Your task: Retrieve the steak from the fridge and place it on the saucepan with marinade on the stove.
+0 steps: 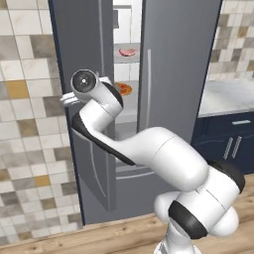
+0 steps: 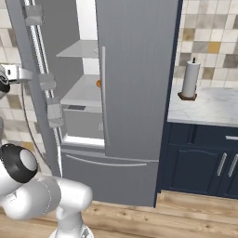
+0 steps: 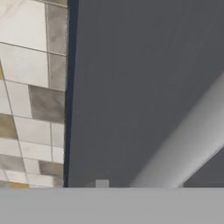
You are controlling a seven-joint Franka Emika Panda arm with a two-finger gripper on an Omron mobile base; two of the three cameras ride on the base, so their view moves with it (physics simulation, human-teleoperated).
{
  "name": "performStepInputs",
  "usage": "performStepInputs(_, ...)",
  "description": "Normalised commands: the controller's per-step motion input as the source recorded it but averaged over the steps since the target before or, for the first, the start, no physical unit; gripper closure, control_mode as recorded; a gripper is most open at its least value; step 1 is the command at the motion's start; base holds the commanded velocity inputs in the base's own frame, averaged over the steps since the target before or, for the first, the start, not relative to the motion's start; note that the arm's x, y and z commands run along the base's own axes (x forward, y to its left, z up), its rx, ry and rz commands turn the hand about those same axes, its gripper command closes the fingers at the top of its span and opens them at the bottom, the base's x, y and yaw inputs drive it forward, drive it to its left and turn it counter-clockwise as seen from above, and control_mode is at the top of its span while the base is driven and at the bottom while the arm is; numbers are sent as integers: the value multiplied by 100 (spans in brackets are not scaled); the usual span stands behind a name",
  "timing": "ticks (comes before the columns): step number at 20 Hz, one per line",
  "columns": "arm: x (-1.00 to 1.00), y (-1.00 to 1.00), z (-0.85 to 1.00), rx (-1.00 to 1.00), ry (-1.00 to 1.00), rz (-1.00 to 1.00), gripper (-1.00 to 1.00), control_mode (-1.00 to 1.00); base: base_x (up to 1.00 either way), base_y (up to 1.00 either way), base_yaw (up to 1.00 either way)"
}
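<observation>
The fridge stands with its left door swung out toward me and its right door shut. Through the gap, the pinkish steak lies on an upper grey shelf. My gripper is at the outer face of the open door, well short of the steak. In the hand view I look at the grey door face, with its long handle running diagonally at the lower right. How far apart the fingers stand is not visible. The saucepan, marinade and stove are out of view.
A round orange-topped pizza lies on the shelf below the steak. Right of the fridge, a paper towel roll stands on a marble counter over dark blue cabinets. A tiled wall flanks the open door.
</observation>
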Motion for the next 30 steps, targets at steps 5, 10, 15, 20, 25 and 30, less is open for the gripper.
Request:
performStepInputs(5,-1,0,0,0,0,0,-100,-100,0,0,0)
performStepInputs(10,-51,0,0,0,-2,3,-100,-100,0,0,0)
performStepInputs(15,-63,-19,21,6,-3,12,-100,-100,0,0,0)
performStepInputs(20,0,-74,8,17,0,20,-100,-100,0,0,0)
performStepInputs(25,0,-85,0,18,-2,32,-100,-100,0,0,0)
performStepInputs(30,22,-59,0,19,-1,37,-100,-100,0,0,0)
